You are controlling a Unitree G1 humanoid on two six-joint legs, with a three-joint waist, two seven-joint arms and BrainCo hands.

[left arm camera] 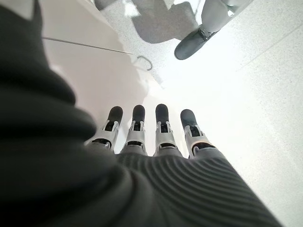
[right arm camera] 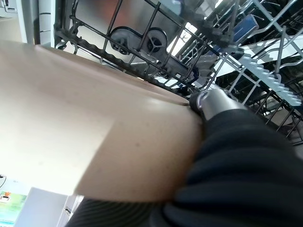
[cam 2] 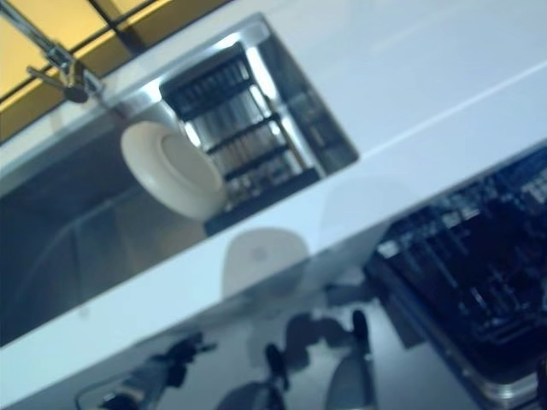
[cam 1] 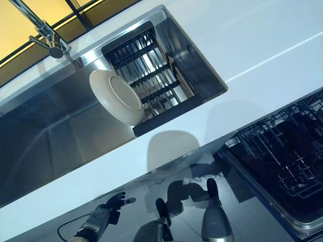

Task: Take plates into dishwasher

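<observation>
A cream plate (cam 1: 117, 97) stands on edge in the steel sink (cam 1: 45, 136), leaning against a black drying rack (cam 1: 151, 75). A second beige plate (right arm camera: 94, 127) fills the right wrist view. My right hand (right arm camera: 236, 156) is shut on it, with the thumb (right arm camera: 213, 101) pressed on its rim. Just past this plate are the dark wires of the dishwasher rack (right arm camera: 156, 42). The pulled-out dishwasher rack (cam 1: 287, 156) lies at the lower right, below the counter. My left hand (cam 1: 108, 207) hangs low at the lower left, open and holding nothing, its fingers (left arm camera: 161, 123) straight over the floor.
A white counter (cam 1: 262, 45) runs around the sink, with its front strip (cam 1: 101, 176) between the sink and me. A chrome faucet (cam 1: 48, 38) stands at the far left corner of the sink.
</observation>
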